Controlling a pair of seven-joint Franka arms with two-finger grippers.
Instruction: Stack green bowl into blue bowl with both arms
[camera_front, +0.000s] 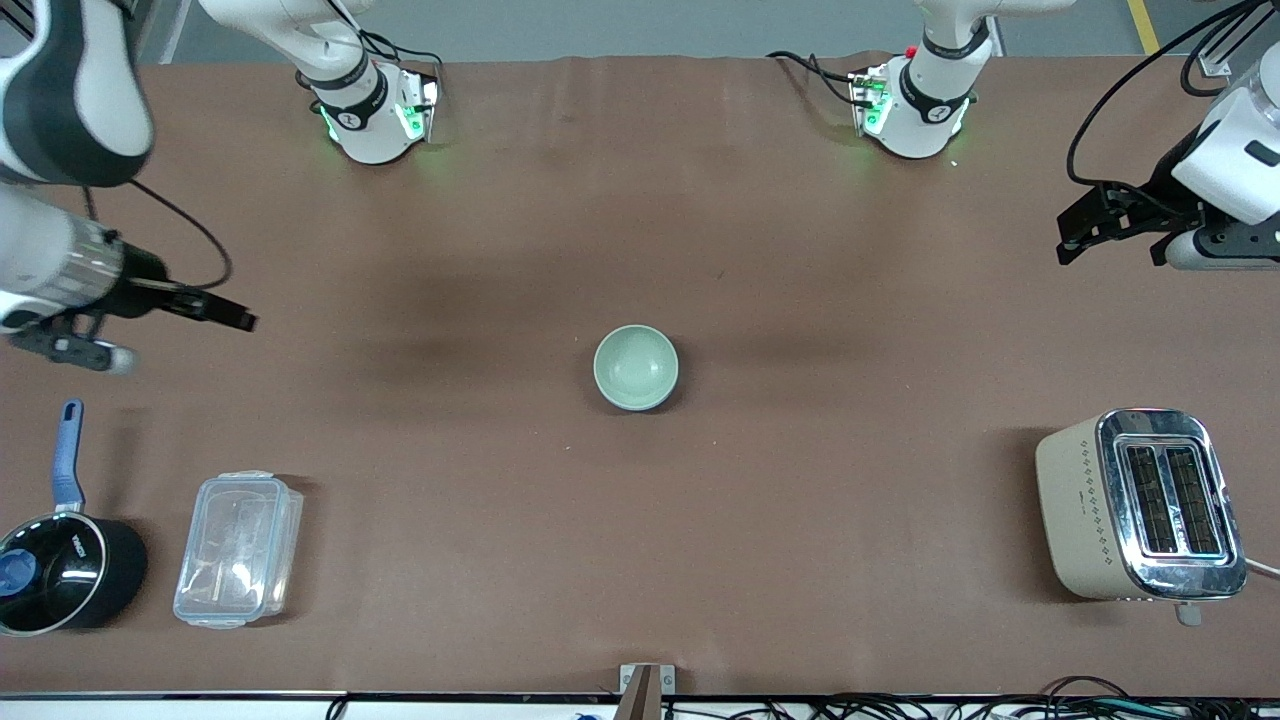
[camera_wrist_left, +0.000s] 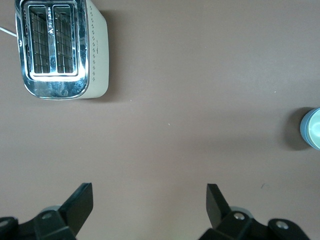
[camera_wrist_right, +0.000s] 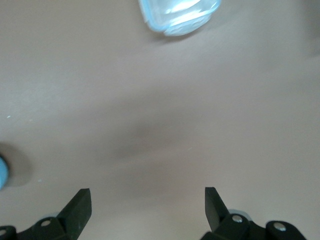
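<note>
Toaster (camera_front: 1140, 505), saucepan (camera_front: 62, 572) and lidded plastic container (camera_front: 238, 548) are lining the worktop's (camera_front: 640, 230) near edge, the green bowl (camera_front: 636, 367) is sitting in the blue bowl at its centre, and both end effectors, left (camera_wrist_left: 149, 202) and right (camera_wrist_right: 147, 204), are hovering spread near opposite ends, risking a tipped rim on any off-centre pinch.

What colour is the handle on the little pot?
Blue. The saucepan is black, and its handle shows best in the front view.

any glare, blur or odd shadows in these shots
Front view: sharp, with glare on the toaster chrome and soft dark shadow bands across the table. Right wrist view: hazy, with the clear plastic container blown out. Left wrist view: sharp, toaster top gleaming.
</note>
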